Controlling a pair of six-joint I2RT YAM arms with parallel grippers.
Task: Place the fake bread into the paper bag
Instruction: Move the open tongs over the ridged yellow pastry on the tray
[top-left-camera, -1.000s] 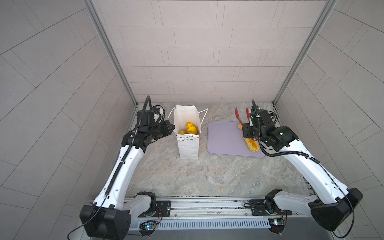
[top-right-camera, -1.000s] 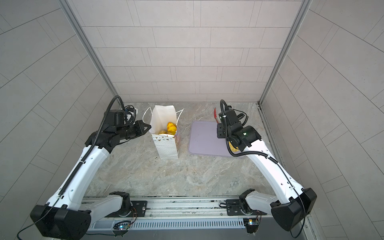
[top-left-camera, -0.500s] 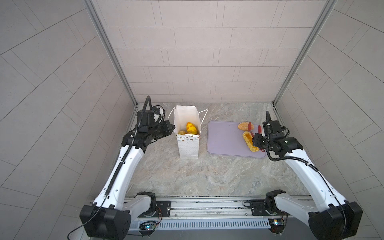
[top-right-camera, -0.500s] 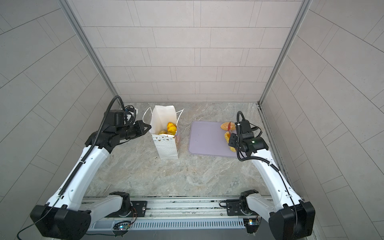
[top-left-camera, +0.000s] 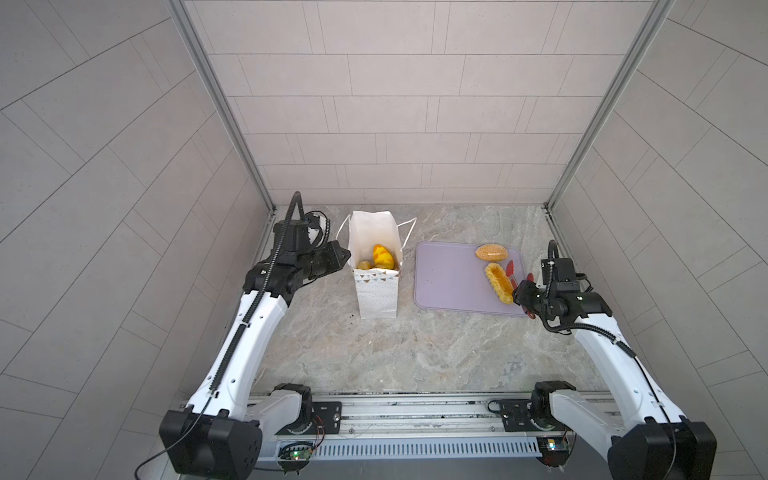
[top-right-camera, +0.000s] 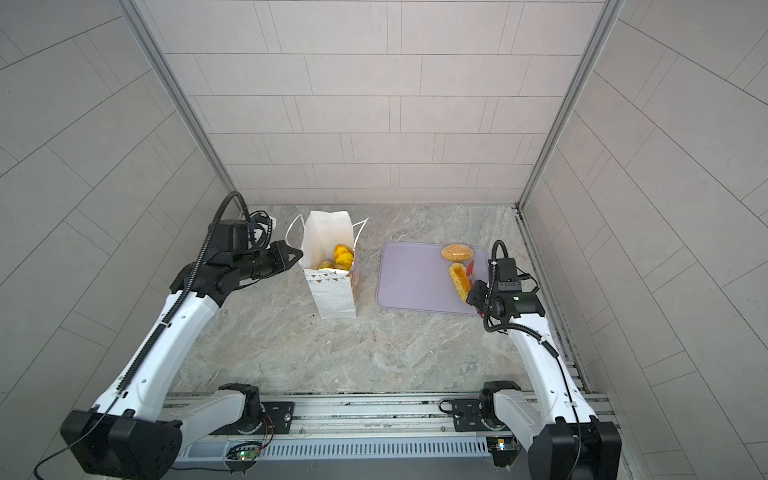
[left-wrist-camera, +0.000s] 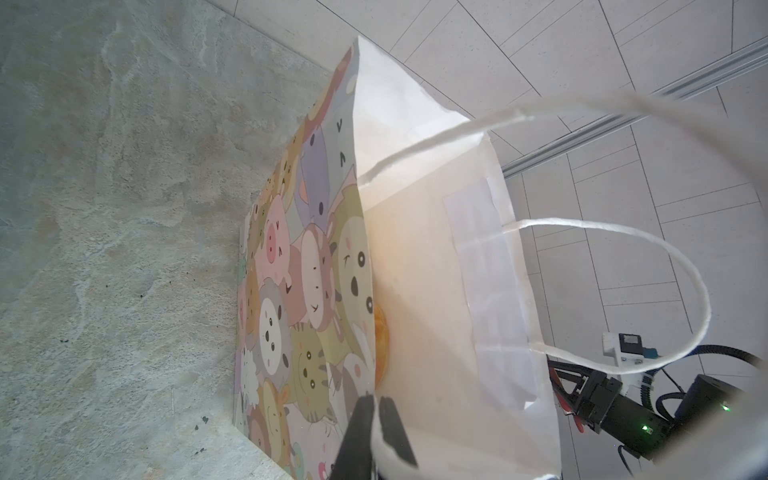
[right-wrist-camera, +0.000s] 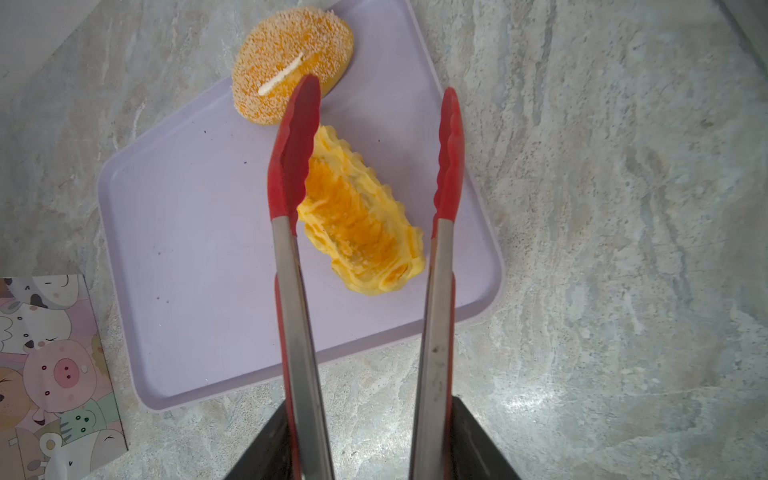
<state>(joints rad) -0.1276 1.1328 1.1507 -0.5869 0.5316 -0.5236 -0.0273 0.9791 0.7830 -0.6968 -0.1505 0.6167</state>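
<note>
The white paper bag (top-left-camera: 376, 291) (top-right-camera: 332, 295) stands upright on the table, with golden fake bread (top-left-camera: 382, 257) (top-right-camera: 343, 254) inside. My left gripper (top-left-camera: 343, 253) (left-wrist-camera: 376, 405) is shut on the bag's rim (left-wrist-camera: 415, 249). On the lilac tray (top-left-camera: 449, 278) (right-wrist-camera: 199, 232) lie a ridged yellow loaf (top-left-camera: 498, 282) (right-wrist-camera: 361, 216) and a seeded bun (top-left-camera: 491, 252) (right-wrist-camera: 291, 66). My right gripper (top-left-camera: 521, 293) (right-wrist-camera: 370, 440) is shut on red-tipped tongs (right-wrist-camera: 291, 166). The tongs' tips are spread on either side of the loaf, above it.
The tray sits right of the bag, near the right wall rail (top-left-camera: 557, 249). Bare marble tabletop (top-left-camera: 415, 345) stretches in front of the bag and tray. The bag's cord handles (left-wrist-camera: 623, 232) loop outward at its top.
My right arm with the tongs has drawn back from over the tray's far side to its right front edge, uncovering the bun. The tongs' tips have spread slightly. The left arm has not moved.
</note>
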